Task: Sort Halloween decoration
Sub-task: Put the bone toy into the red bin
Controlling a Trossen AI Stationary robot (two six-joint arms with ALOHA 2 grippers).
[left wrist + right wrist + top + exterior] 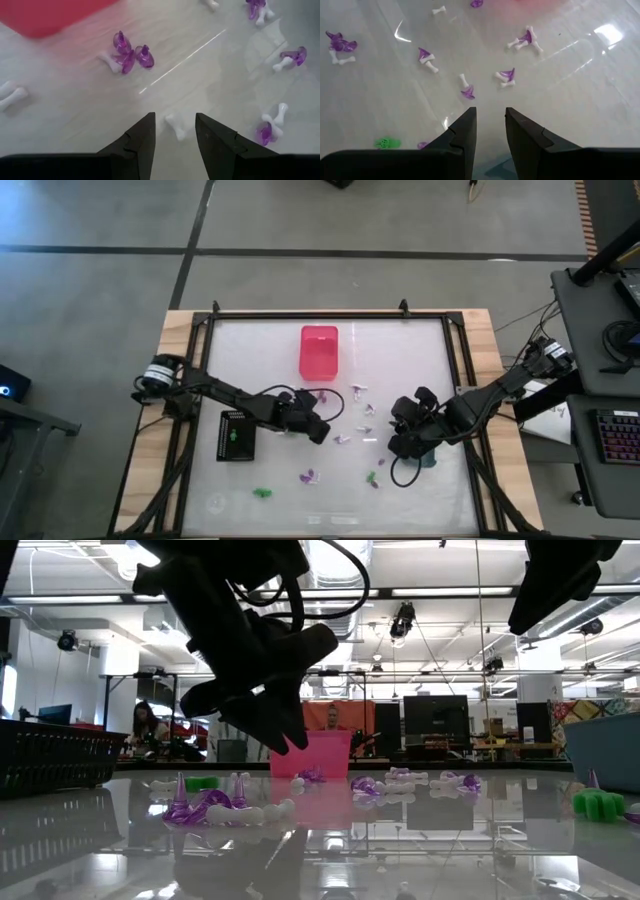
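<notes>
The left gripper (318, 430) is hanging low over the glossy white tabletop (420, 350), just left of centre in the high view, with its fingers released and parted and nothing held. In the left wrist view a small white bone-shaped plastic piece (175, 125) is lying on the table in the gap ahead of the two dark fingertips (145, 131), so the step in hand looks like lining up a pick of that bone. The next move probably calls for lowering squarely over it and closing gently, since so small a piece could skid away.

The rest of the Halloween decoration, tiny purple witch hats (144, 56), white bones (427, 64) and green pieces (263, 493), is lying scattered across the middle and lower part of the table, below the pink plastic bin (319, 351). A black bin (237, 436) is sitting beside the left arm.

The right gripper (397, 446) is waiting right of centre, fingers slightly apart and empty.
</notes>
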